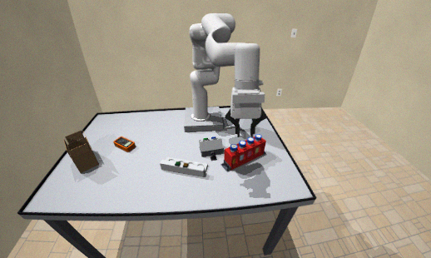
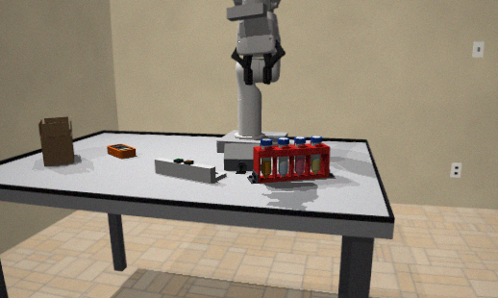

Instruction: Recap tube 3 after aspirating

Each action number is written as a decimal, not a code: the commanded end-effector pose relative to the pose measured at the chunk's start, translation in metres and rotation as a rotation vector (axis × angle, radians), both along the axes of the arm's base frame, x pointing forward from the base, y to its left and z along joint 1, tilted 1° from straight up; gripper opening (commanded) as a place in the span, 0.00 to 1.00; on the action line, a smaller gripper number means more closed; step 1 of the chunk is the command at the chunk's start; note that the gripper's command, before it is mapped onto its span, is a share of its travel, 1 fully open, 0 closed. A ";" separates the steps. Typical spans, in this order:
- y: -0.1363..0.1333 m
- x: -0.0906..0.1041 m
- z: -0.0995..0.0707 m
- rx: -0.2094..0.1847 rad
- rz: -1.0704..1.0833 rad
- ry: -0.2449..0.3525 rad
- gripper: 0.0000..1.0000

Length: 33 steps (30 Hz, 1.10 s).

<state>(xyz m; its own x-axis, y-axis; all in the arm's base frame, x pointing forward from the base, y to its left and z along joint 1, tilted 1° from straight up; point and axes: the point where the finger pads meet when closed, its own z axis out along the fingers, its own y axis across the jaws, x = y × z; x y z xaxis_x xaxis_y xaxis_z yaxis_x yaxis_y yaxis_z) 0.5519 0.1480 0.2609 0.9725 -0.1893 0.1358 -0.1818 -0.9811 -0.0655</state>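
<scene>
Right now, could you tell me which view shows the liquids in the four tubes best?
The exterior view: it faces the red rack side on, so each tube's coloured fill shows through the rack's windows. The top view looks down on the rack, showing mainly the blue caps and only slivers of tube.

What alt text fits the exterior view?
A white arm holds its claw, partly closed on nothing, high above a red rack of four blue-capped tubes on a grey table; a cardboard box stands far left.
</scene>
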 end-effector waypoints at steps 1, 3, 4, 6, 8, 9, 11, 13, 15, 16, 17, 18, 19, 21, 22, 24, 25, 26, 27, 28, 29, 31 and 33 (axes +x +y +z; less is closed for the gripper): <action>-0.015 -0.008 0.005 -0.016 0.032 0.016 0.46; -0.023 -0.014 0.005 -0.016 0.032 0.016 0.46; -0.027 -0.017 0.006 -0.016 0.032 0.016 0.46; -0.035 -0.023 0.006 -0.016 0.032 0.016 0.46; -0.035 -0.023 0.006 -0.016 0.032 0.016 0.46; -0.039 -0.026 0.006 -0.027 0.057 0.035 0.46; -0.047 -0.033 0.006 -0.029 0.063 0.039 0.46; -0.054 -0.039 0.006 -0.029 0.063 0.039 0.46; -0.062 -0.046 0.006 -0.029 0.063 0.039 0.46; -0.062 -0.046 0.006 -0.029 0.062 0.039 0.46; -0.066 -0.049 0.005 -0.038 0.088 0.059 0.46; -0.069 -0.053 0.005 -0.039 0.093 0.063 0.46; -0.073 -0.056 0.005 -0.040 0.093 0.063 0.46; -0.080 -0.063 0.005 -0.040 0.093 0.063 0.46; -0.084 -0.067 0.004 -0.039 0.093 0.063 0.46; -0.087 -0.070 0.004 -0.040 0.093 0.063 0.46; -0.087 -0.070 0.004 -0.040 0.093 0.063 0.46; -0.090 -0.074 0.004 -0.046 0.119 0.084 0.46; -0.094 -0.078 0.003 -0.047 0.124 0.088 0.46; -0.097 -0.081 0.003 -0.047 0.124 0.088 0.46; -0.100 -0.085 0.002 -0.046 0.124 0.088 0.46; -0.107 -0.093 0.002 -0.047 0.124 0.088 0.46; -0.110 -0.096 0.001 -0.047 0.124 0.088 0.46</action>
<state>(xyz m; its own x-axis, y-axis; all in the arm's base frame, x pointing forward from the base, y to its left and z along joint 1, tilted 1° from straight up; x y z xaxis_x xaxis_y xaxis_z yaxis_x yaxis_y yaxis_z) 0.4641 0.0464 0.2605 0.9967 -0.0650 0.0491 -0.0647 -0.9979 -0.0081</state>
